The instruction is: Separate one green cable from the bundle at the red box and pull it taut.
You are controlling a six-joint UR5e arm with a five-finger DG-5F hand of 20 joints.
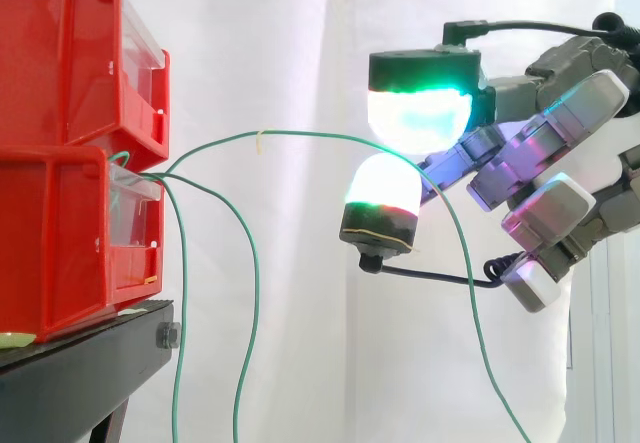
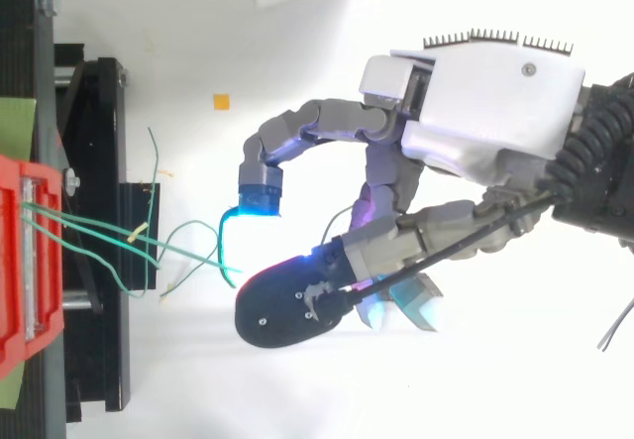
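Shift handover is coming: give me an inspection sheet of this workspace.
Surface: black stand carrying two stacked red bins.
Job's things: green bundle leaving the lower bin; one cable arches out to the hand.
Clutter: small orange scrap lying apart from the stand.
Hand: hand level with the arching cable; its grip cannot be told.
Cables: green ones all slack, none taut; the others hang down past the stand.
Surroundings: white curtain behind the work.
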